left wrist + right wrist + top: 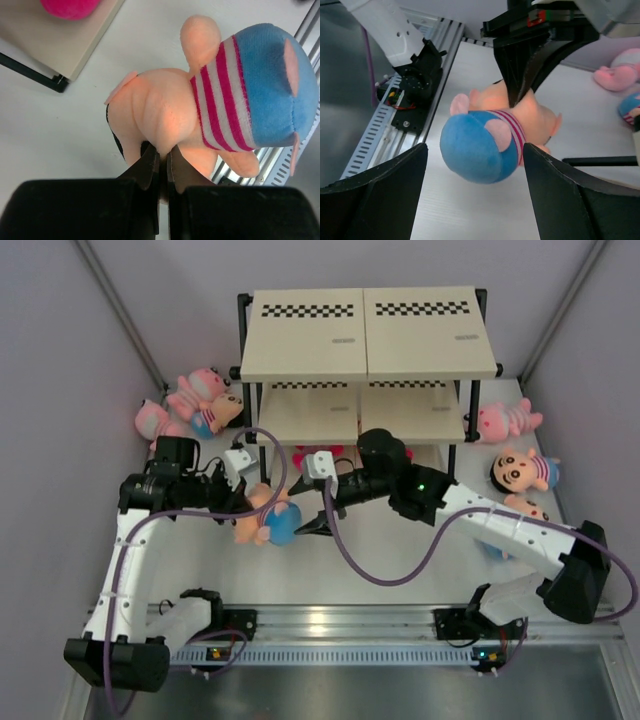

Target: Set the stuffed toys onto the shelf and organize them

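Observation:
My left gripper [252,504] is shut on the peach head of a doll [271,521] with a red-striped shirt and blue bottom, held above the table in front of the shelf [365,332]. In the left wrist view the fingers pinch the doll [210,95] at the gripper [162,152]. My right gripper [304,508] is open, its fingers on either side of the doll's blue end [480,147] without touching, as the right wrist view [474,150] shows. A magenta toy [315,455] lies on the bottom board.
Pink striped animals [198,390] and a doll [220,415] lie left of the shelf. A pink animal [505,422] and two dolls [525,472] lie to the right. The metal rail [340,625] runs along the near edge. Walls close in both sides.

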